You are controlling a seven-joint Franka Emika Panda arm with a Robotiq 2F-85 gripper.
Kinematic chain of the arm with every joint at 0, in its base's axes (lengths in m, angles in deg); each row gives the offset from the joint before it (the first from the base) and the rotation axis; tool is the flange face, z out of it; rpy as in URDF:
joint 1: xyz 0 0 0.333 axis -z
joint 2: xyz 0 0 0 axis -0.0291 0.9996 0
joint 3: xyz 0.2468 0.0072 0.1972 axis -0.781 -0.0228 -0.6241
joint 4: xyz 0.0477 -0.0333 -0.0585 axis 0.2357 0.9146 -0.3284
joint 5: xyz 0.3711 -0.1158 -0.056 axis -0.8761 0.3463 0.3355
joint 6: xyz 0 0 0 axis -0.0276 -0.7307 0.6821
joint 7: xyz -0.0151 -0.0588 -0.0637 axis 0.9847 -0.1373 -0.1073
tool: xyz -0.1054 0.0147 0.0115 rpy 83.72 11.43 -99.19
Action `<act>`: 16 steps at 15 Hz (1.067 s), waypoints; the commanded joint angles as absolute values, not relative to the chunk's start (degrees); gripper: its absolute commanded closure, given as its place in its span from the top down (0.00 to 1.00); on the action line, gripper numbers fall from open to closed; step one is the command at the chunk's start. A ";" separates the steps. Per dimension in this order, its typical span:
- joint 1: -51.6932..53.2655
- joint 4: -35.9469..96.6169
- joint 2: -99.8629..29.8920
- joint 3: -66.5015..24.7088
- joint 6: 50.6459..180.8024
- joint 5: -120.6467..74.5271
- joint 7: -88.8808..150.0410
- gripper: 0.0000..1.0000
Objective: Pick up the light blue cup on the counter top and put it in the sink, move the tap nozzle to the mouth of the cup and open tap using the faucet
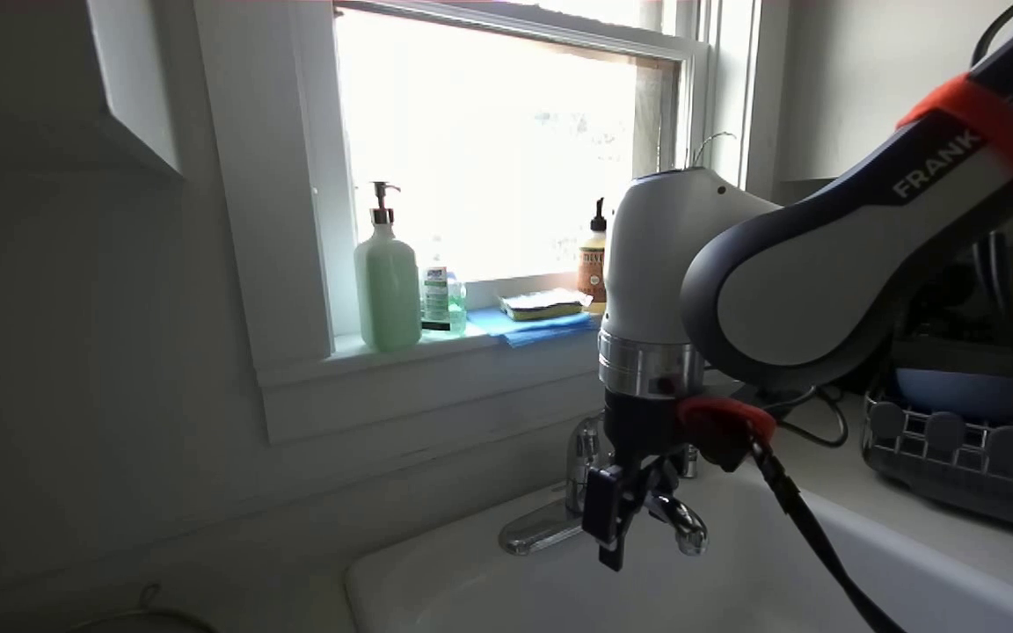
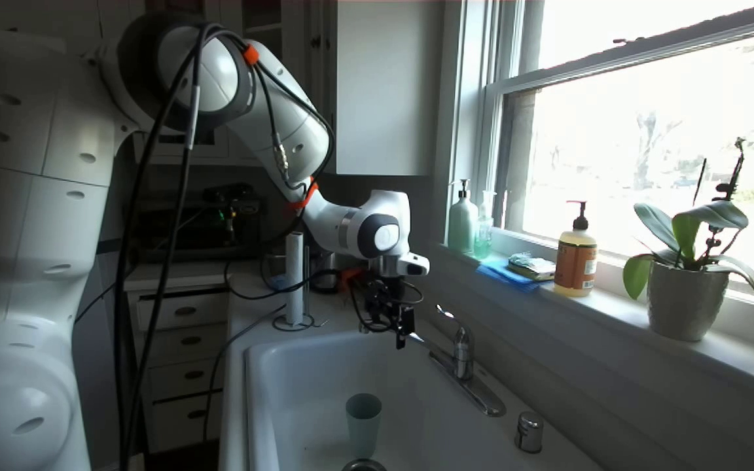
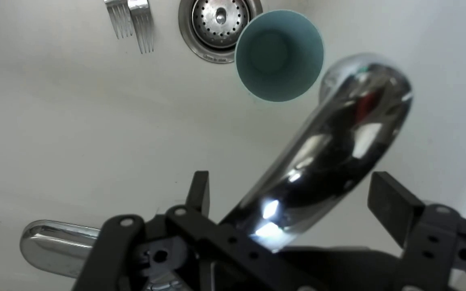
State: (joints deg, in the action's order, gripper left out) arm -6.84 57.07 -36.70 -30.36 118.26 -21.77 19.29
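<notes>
The light blue cup stands upright on the floor of the white sink, beside the drain. In the wrist view the tap nozzle runs up between the fingers of my gripper, with a gap on either side. Its downturned tip appears just right of the cup's rim, not over its mouth. My jaws are open and hold nothing. Chrome nozzle also shows behind the gripper in an exterior view. The faucet lever tops the tap body. Pale counter top borders the sink.
Two forks lie near the drain. The tap's base plate is close to my left finger. A dish rack, a paper towel holder and a sprayer stand around the sink. Bottles and a potted plant line the sill.
</notes>
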 commanded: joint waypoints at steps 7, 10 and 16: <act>-7.30 54.26 -34.78 -30.37 122.07 -23.58 19.35 1.00; -7.16 54.30 -35.02 -30.60 121.82 -24.27 19.89 1.00; -7.49 54.44 -37.91 -30.44 119.65 -24.12 19.11 1.00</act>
